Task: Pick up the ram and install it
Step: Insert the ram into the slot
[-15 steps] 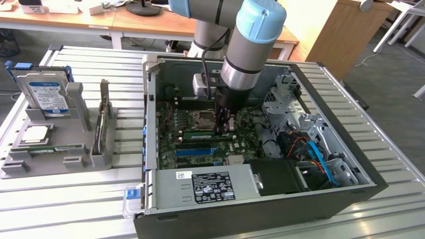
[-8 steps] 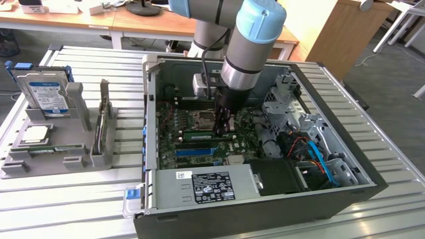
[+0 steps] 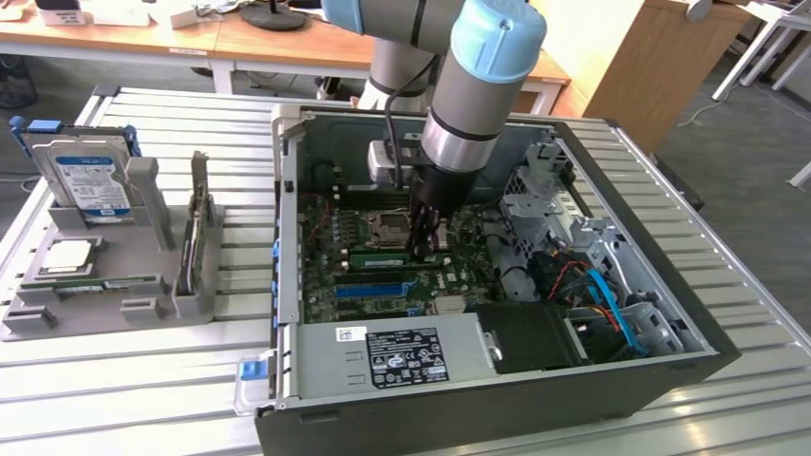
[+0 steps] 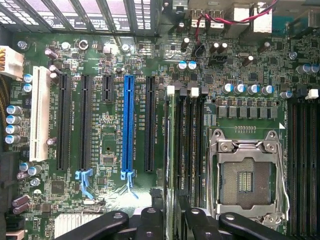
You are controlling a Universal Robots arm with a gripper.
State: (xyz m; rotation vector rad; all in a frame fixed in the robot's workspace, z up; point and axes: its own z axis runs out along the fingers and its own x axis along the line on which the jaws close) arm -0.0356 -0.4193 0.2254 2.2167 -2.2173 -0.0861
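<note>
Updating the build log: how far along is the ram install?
Done: the ram stands edge-on in a slot near the CPU socket, apparently seated. In hand: nothing; the gripper straddles its end, fingers apart. Left: whether its white latch locked cannot be told.

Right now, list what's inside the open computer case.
A green motherboard with a blue slot, an empty processor socket, the ram standing in its slot, and a power supply. The arm hides part of the board behind it.
</note>
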